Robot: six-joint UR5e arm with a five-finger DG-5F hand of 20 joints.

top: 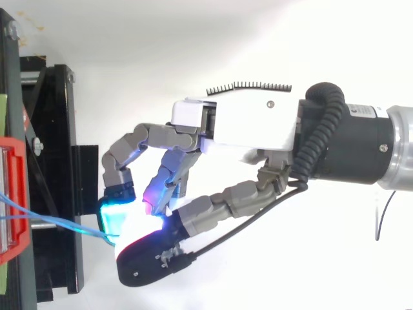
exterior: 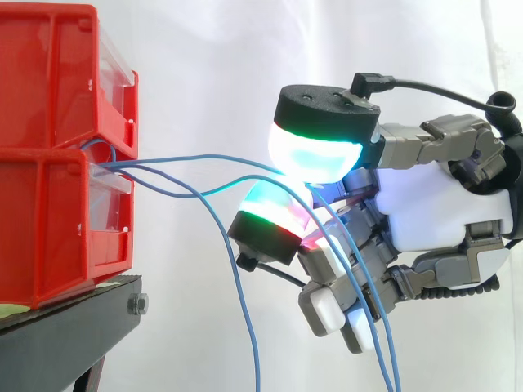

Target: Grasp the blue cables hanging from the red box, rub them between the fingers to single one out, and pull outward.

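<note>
Side view is showing the grey-and-white robot hand [exterior: 441,204] reaching in from the right and pinching the thin blue cables [exterior: 196,158] between its glowing fingertips [exterior: 315,155], with its other fingers curling loosely below. The cables are coming out of the gap between the 2 stacked red plastic bins [exterior: 49,229] on the left, crossing the open space in shallow curves and entering the pinch, while further lengths are hanging down past the hand and 1 strand is dropping away on its own nearer the bins. At least 2 strands appear to be running into the pinch, so singling out is probably not finished, and pulling now would likely be dragging several together. The pads are looking smooth and rounded, so a strand may be slipping free under tension. The hanging lengths are passing close to the lower curled fingers and could be snagging there as the hand is moving outward. The bins are sitting close to the front edge of the black metal stand [exterior: 65,335], so a stuck cable could be tugging them toward it. To the right, before the white curtain [exterior: 204,65], free space is lying open for pulling. Top view is showing the hand [top: 245,129] close beside the stand.
</note>
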